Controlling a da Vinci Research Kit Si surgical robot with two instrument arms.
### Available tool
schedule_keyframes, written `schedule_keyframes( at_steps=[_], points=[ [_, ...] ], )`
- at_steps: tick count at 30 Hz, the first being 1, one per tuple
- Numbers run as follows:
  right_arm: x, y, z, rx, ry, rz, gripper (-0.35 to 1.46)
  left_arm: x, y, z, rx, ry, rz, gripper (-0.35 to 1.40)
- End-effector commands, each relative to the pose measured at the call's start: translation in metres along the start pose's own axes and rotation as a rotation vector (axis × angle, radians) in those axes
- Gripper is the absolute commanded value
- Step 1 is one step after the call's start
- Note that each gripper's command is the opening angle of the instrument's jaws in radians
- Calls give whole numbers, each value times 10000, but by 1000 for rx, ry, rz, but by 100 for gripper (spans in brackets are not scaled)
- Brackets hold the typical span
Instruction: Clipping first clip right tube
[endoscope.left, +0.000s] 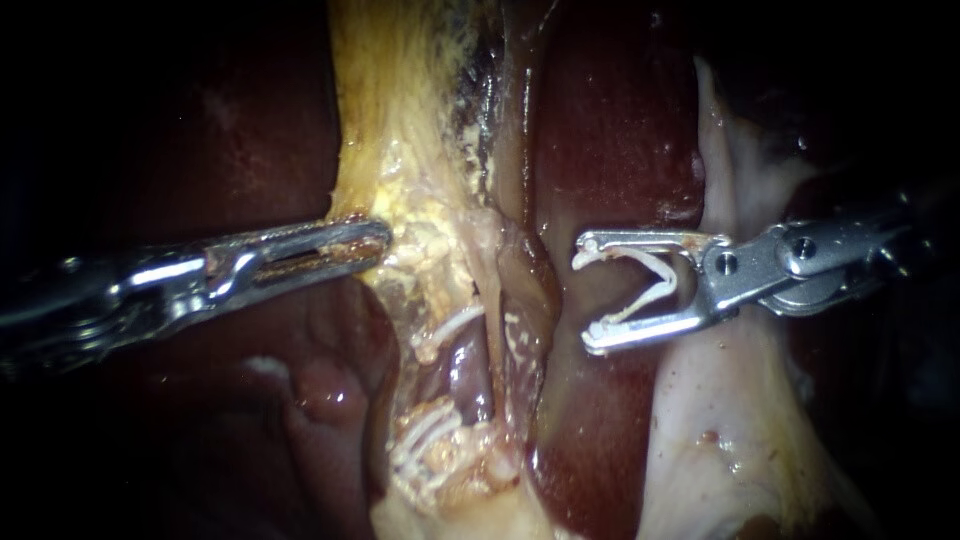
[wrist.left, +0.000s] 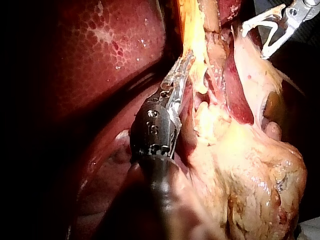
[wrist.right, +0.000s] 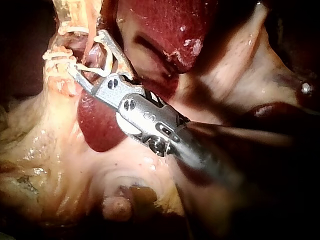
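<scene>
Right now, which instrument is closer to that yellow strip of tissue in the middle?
Left. The left instrument has its jaws shut on the yellow tissue at its edge. The right instrument, jaws holding a white clip, stands apart on the other side, before the liver.

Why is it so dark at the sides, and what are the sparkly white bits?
Endoscope view: the light hits the middle, so the yellow tissue glows while the left instrument sits half in darkness; the right instrument, holding its clip, glints. Left wrist view: the wet liver sparkles. Right wrist view: the shaft runs into shadow.
</scene>
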Motion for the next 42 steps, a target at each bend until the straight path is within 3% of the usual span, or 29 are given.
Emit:
schedule_keyframes(
  at_steps=[1, 7, 13, 17, 24, 26, 33, 42],
  points=[
    [1, -1, 0, 0, 0, 0, 60, 0, 0, 1, -1, 0, -1, -35],
    [0, -1, 1, 5, 1, 0, 60, -1, -1, -1, 4, 3, 0, -35],
    [-7, -4, 11, 34, 6, 12, 60, -17, 1, -31, 2, 8, -5, -35],
    [-18, -8, 28, 59, 9, 62, 60, -28, -6, -53, -4, -5, -13, -35],
    [-46, -13, 67, 125, -70, 142, 60, -35, -21, -73, -16, -15, -22, -35],
    [-54, -13, 75, 134, -74, 154, 60, -38, -23, -78, -25, -18, -30, -35],
    [-74, -11, 93, 153, -82, 189, 60, -57, -19, -98, -27, -67, -34, -35],
    [-90, -9, 116, 160, -101, 207, 59, -58, -19, -101, -33, -73, -31, -35]
  ],
)
